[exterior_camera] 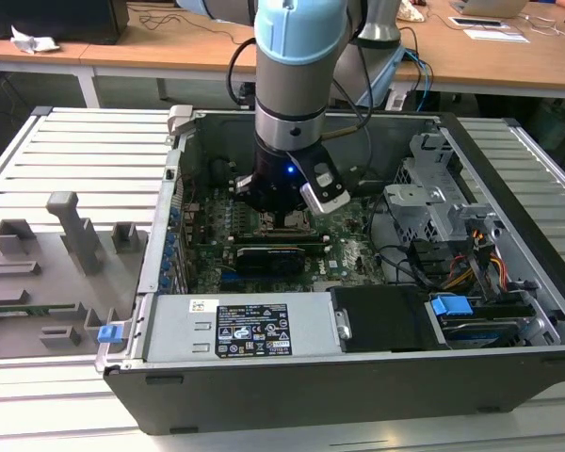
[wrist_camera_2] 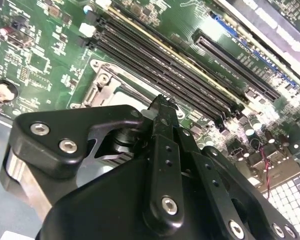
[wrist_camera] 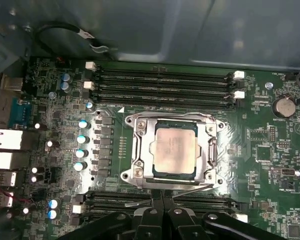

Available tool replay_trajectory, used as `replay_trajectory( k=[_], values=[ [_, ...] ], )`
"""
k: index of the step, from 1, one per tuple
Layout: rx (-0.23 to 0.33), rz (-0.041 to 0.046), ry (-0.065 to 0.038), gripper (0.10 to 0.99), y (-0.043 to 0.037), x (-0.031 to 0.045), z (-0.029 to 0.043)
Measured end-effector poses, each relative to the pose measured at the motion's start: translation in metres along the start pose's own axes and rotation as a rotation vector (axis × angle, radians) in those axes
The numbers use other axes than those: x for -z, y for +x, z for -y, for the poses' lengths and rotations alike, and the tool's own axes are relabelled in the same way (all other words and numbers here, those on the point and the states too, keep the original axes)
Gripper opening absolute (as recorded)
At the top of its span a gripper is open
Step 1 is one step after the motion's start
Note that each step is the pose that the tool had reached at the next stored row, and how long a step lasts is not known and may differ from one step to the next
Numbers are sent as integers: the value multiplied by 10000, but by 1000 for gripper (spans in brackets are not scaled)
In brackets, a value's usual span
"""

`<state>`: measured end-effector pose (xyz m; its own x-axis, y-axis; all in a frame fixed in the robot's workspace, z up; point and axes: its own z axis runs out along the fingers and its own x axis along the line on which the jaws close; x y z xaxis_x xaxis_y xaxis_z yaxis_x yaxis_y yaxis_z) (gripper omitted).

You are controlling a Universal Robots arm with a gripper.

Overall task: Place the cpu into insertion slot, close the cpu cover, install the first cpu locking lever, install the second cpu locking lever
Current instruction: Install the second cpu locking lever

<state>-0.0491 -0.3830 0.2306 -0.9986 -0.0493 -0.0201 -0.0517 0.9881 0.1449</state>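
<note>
The cpu (wrist_camera: 175,149) sits flat in the insertion slot (wrist_camera: 151,172), centre of the first wrist view, with the cpu cover (wrist_camera: 172,120) lying closed around it as a silver frame. A thin locking lever (wrist_camera: 187,189) runs along the frame's lower edge, its long axis across the picture. Just below it, at the bottom centre, the end effector (wrist_camera: 162,200) has its fingers drawn together, tips right at that lever; whether they pinch it I cannot tell. In the exterior view the end effector (exterior_camera: 281,218) is down inside the open computer case (exterior_camera: 264,372).
</note>
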Motion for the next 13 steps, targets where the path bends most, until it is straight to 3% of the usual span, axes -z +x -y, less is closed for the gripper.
replay_trajectory(
  k=[5, 7, 9, 13],
  values=[
    [0, 1, -55, 106, 20, -79, 13],
    [-5, 14, -295, 106, 27, -81, 24],
    [-5, 22, -446, 106, 33, -78, 50],
    [-8, 31, -603, 106, 82, -70, 103]
  ],
)
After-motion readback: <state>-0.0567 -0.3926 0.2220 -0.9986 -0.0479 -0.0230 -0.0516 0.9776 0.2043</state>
